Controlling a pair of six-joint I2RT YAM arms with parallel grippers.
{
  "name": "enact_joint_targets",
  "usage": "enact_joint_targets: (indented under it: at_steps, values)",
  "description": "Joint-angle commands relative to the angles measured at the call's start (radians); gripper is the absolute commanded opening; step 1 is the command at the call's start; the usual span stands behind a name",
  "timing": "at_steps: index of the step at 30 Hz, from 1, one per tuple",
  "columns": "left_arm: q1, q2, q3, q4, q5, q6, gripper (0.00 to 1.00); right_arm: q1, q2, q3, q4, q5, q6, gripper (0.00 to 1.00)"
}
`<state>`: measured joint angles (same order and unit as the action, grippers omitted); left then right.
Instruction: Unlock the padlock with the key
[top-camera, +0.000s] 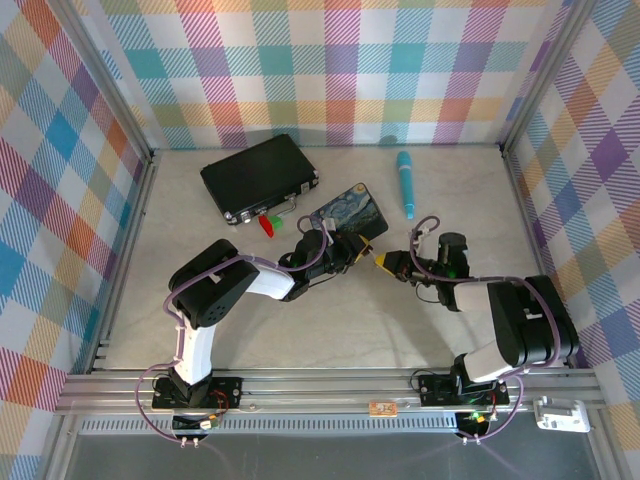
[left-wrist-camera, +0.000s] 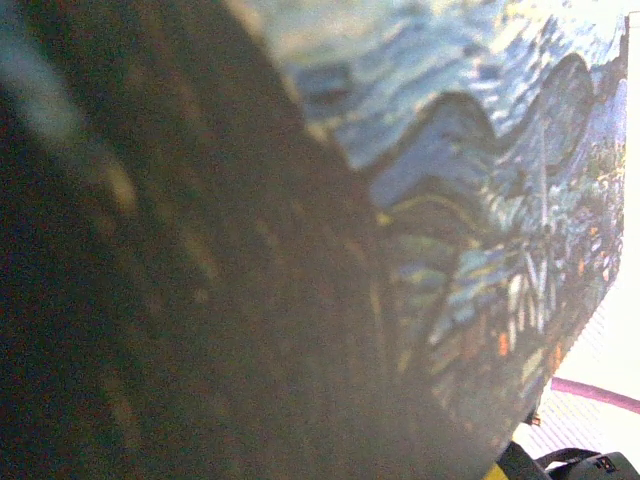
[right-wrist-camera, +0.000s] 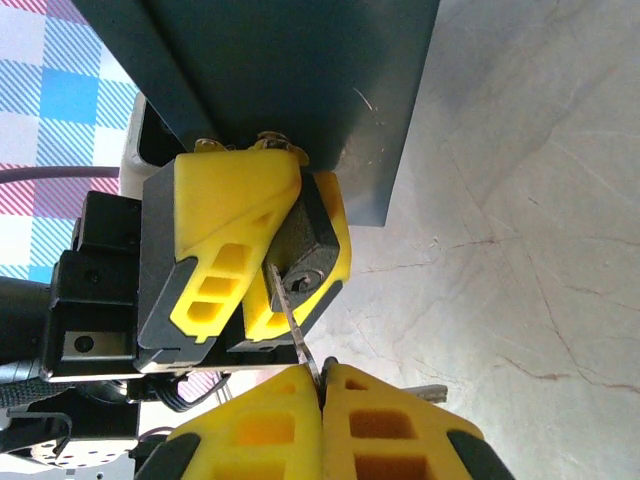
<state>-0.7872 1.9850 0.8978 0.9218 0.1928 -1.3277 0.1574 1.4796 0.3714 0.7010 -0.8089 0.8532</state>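
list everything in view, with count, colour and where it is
case: 1, black, far left of the table
small bits: 2, red and green, by the case's near edge
tin: 1, blue starry-night print, mid table, just beyond the claws
pen: 1, teal, far right
padlock: 1, dark grey, clamped in the left claw
key: 1, silvery, pinched in the right claw, tip at the padlock
table: 1, pale marbled
left claw: 1, yellow fingers, shut on padlock
right claw: 1, yellow fingers, shut on key
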Motion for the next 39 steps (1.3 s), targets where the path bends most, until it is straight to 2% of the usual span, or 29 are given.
enact_joint_targets:
  at_steps: [1, 8, 19, 36, 39]
  values:
    - [-0.001, 0.014, -0.007, 0.074, 0.011, -0.059, 0.0, 0.004, -0.041, -0.027, -0.033, 0.009, -0.012, 0.0]
    - [0.0, 0.014, -0.007, 0.082, 0.014, -0.066, 0.0, 0.005, -0.08, -0.028, -0.091, 0.019, -0.03, 0.0]
    - [-0.008, 0.011, -0.008, 0.089, 0.016, -0.067, 0.0, 0.008, -0.051, 0.0, -0.013, 0.008, 0.004, 0.0]
    - [-0.051, 0.008, 0.006, 0.07, 0.015, -0.067, 0.0, 0.014, -0.033, 0.036, 0.022, 0.017, 0.007, 0.0]
    - [-0.059, 0.024, 0.006, 0.101, 0.024, -0.079, 0.0, 0.014, -0.027, 0.06, -0.02, 0.015, 0.005, 0.0]
